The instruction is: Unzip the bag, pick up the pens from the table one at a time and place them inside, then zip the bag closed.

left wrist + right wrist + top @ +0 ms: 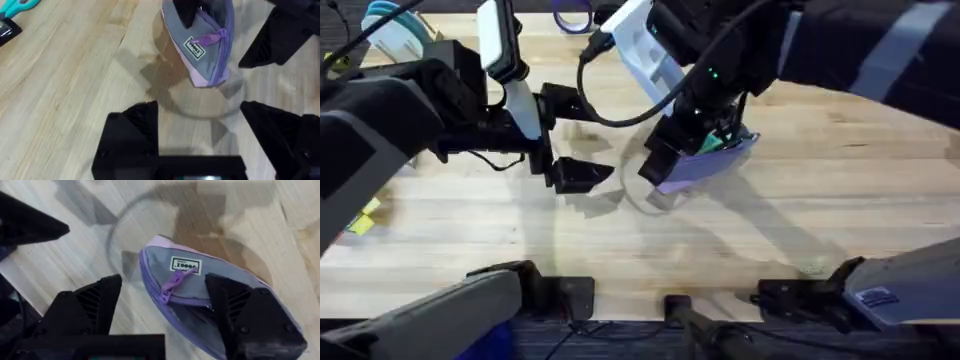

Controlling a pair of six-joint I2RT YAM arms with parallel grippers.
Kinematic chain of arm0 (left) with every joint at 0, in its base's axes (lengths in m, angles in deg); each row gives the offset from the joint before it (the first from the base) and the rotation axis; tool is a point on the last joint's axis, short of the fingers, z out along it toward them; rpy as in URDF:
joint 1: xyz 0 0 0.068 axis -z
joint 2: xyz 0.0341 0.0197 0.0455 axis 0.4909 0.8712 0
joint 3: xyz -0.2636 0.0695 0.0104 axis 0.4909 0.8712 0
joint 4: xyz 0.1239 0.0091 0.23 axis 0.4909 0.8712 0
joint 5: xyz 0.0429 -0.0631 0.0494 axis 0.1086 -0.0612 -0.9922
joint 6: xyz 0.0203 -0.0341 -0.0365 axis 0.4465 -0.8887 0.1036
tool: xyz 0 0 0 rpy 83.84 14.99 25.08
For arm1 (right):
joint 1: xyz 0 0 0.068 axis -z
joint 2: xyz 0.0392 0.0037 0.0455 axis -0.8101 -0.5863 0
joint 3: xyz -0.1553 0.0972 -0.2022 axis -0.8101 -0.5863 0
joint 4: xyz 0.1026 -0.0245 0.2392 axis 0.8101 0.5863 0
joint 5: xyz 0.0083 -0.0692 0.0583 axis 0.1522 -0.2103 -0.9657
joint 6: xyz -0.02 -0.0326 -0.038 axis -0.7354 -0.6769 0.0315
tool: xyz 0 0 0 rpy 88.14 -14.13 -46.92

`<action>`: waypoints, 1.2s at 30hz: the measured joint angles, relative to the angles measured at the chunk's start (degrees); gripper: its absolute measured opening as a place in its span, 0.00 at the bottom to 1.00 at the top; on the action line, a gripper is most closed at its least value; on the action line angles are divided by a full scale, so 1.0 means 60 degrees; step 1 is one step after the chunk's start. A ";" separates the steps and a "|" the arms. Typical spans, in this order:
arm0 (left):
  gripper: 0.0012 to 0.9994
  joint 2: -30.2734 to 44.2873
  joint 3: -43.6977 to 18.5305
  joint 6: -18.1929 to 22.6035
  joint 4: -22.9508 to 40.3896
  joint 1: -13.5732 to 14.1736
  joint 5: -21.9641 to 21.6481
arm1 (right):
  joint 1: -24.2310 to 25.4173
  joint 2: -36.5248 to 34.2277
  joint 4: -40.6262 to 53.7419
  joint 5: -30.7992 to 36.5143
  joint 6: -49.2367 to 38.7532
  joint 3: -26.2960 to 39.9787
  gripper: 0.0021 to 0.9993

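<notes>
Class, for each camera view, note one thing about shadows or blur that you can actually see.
Overhead: the arms cast soft grey shadows on the table. Left wrist: the left gripper looks blurred up close, while the bag and its label read sharper. Right wrist: a curved cable shadow falls beside the bag.

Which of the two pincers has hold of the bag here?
Neither: the right pincer is open around the purple bag. The left pincer is open and empty.
</notes>
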 joint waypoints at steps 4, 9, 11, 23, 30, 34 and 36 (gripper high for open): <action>0.99 0.0000 0.0000 0.0000 0.0000 0.0000 0.0000 | 0.0000 -0.0100 0.0132 0.0000 0.0000 0.0000 0.97; 0.99 0.0000 0.0000 0.0000 0.0000 0.0000 0.0000 | 0.0002 -0.0100 0.0310 0.0000 -0.0004 0.0000 0.94; 0.99 0.0000 0.0000 0.0000 0.0000 0.0000 0.0000 | 0.0004 -0.0100 0.0310 0.0000 -0.0004 0.0000 0.91; 0.99 0.0000 0.0000 0.0000 0.0000 0.0000 0.0000 | 0.0000 -0.0100 0.0328 0.0000 -0.0073 0.0000 0.40; 0.99 0.0000 0.0000 0.0000 0.0000 0.0000 0.0000 | 0.0000 -0.0100 0.0325 -0.0036 -0.0069 0.0000 0.08; 0.99 0.0000 0.0000 0.0000 0.0000 0.0000 0.0000 | -0.0013 -0.0100 0.0321 -0.0036 -0.0066 0.0000 0.03; 0.99 0.0000 0.0000 0.0000 0.0000 0.0000 0.0000 | -0.0018 -0.0100 0.0321 -0.0036 -0.0065 0.0000 0.03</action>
